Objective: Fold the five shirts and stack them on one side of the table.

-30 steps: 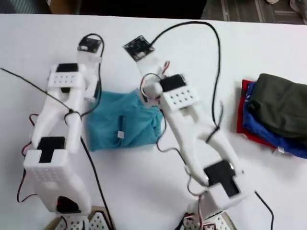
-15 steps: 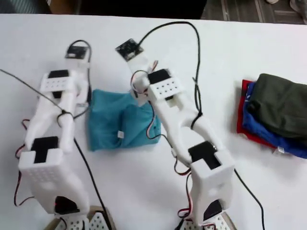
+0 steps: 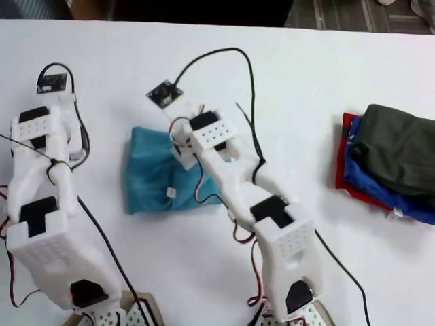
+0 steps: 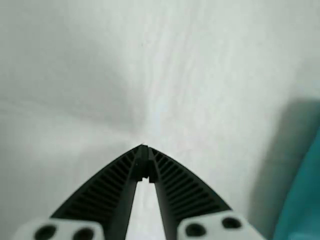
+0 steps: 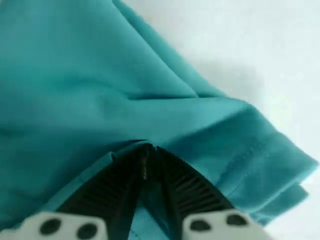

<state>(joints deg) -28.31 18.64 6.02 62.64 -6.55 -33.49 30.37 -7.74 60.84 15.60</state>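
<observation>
So the right pincer (image 5: pixel 148 149) is sitting with its fingers pressed together, and it's looking like it's clamping down on a fold of the teal shirt (image 3: pixel 151 178). In the right wrist view the cloth is bunching up right at the tips and creeping over one finger's edge, with a hemmed corner sticking out to the side onto the white bench (image 3: pixel 306 88). From the high view that arm is reaching over the shirt's edge on the side facing the stack, and the shirt itself is lying roughly mid-bench between the two arms, folded into a chunky rectangle with a little white tag (image 3: pixel 170 193) showing near its front edge. The left pincer (image 4: pixel 144 149) is also closed up, tips touching each other, gripping nothing and hanging over bare bench, with just a sliver of the teal cloth peeking in at the side of its view. Over on the right side of the bench the stack is sitting well apart from all this: a dark green shirt (image 3: pixel 401 149) is lying on top, a blue shirt (image 3: pixel 380 188) under it, and a red shirt (image 3: pixel 342 163) is poking out at the bottom.
</observation>
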